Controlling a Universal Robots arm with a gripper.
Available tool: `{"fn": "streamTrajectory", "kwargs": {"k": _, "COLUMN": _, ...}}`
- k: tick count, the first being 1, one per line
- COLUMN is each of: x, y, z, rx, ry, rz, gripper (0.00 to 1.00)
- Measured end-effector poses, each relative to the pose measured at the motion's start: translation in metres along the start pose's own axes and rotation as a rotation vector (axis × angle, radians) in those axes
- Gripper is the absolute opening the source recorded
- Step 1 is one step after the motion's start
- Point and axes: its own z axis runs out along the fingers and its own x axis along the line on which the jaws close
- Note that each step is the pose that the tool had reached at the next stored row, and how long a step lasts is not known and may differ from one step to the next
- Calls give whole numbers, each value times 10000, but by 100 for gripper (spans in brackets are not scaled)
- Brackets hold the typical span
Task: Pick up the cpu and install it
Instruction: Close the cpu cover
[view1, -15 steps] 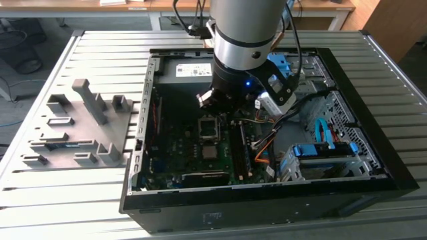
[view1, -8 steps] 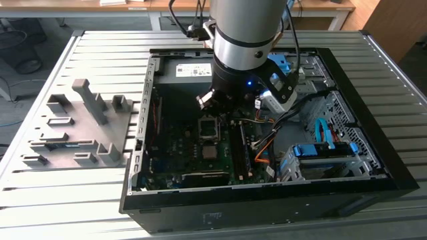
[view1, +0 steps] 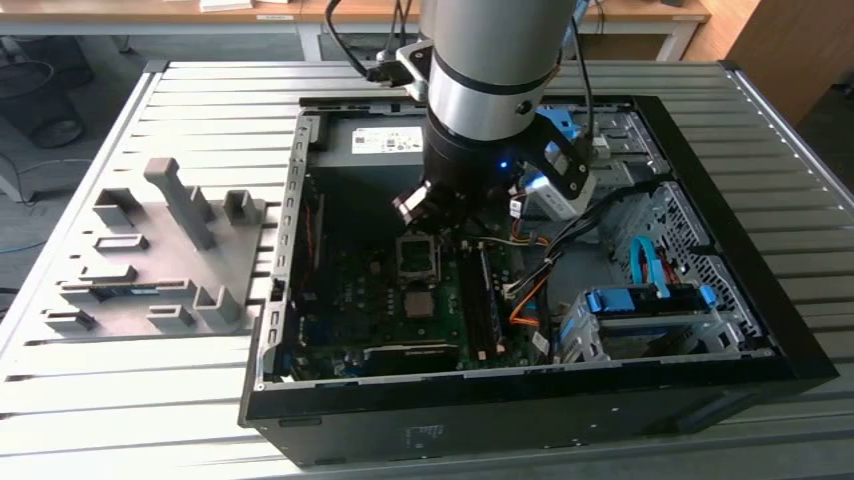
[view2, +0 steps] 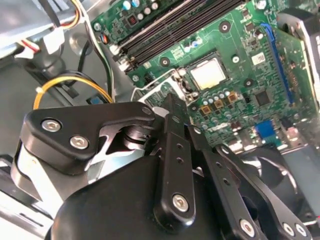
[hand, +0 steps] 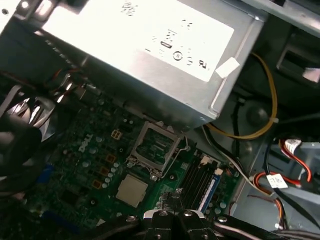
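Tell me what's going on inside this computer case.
The robot arm's gripper hangs over the motherboard inside the open computer case. Its fingers look closed, with nothing between them. The cpu lies flat on the board beside the socket, which stands open and looks empty. So the cpu is neither picked up nor installed yet.
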Motion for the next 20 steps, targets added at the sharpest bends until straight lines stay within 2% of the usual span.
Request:
{"fn": "streamTrajectory", "kwargs": {"k": 10, "x": 0, "y": 0, "z": 1, "rx": -41, "ry": 194, "rz": -1477, "gripper": 10}}
{"fn": "streamTrajectory", "kwargs": {"k": 20, "x": 0, "y": 0, "z": 1, "rx": -71, "ry": 332, "rz": -2544, "gripper": 10}}
